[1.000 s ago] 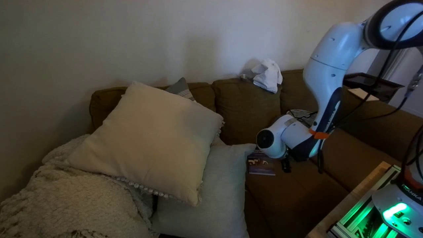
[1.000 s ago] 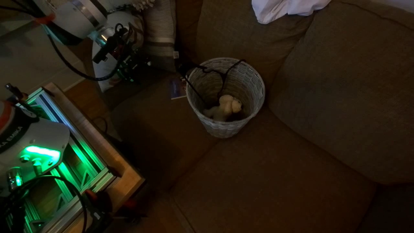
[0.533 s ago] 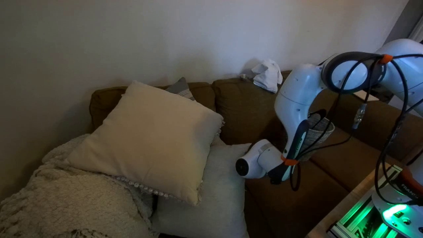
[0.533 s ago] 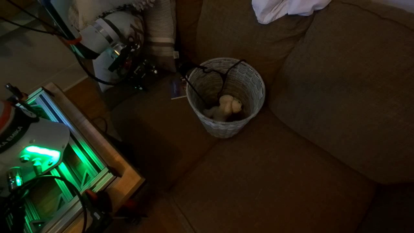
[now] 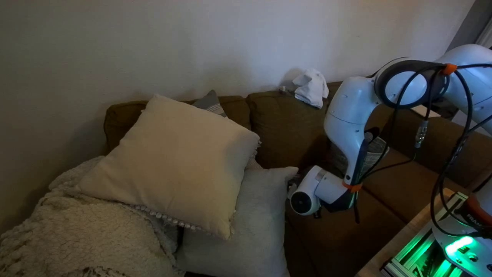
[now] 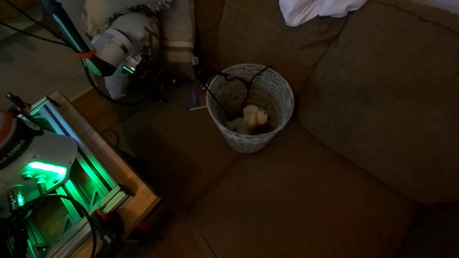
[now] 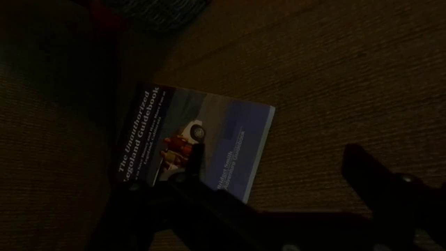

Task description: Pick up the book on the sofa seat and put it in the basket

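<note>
The arm [image 5: 348,111] has just dipped lower; its gripper [image 7: 273,158] gapes wide near the book [image 7: 212,130], nothing held; I'd guess the grasp comes next, the basket [image 6: 247,143] after.

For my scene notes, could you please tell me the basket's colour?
The basket is greyish white, showing best in an exterior view.

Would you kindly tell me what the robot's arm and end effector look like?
The arm is white and rounded, with black sections, orange bands and looping black cables. Its base shows a green light and pale, partly cut-off lettering, "KA EMIKA". The two-fingered end effector looks black with small shiny spots; dim light hides finer detail.
</note>
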### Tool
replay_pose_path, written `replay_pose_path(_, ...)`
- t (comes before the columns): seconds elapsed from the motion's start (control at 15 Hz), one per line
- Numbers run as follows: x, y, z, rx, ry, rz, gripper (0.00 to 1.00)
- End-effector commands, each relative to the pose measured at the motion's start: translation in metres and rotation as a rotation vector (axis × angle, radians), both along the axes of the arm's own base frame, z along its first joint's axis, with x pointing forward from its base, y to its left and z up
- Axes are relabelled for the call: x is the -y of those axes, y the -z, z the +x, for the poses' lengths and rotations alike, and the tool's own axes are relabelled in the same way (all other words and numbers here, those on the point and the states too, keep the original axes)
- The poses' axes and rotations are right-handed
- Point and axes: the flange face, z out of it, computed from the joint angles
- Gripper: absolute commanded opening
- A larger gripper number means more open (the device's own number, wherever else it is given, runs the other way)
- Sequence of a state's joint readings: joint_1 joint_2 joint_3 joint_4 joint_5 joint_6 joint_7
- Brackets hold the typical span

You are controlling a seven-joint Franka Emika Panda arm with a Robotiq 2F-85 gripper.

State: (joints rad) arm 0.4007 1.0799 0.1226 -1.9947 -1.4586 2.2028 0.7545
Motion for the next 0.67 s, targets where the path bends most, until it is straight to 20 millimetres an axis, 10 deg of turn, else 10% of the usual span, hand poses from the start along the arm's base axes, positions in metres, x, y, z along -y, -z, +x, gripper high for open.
replay_pose_path(0.0, 0.03, 0.007, -0.015, 0.093, -0.048, 0.154, 1.0)
replay_pose_path(0.6, 0.031, 0.035, 0.011, 0.203, 0.136, 0.123, 1.0)
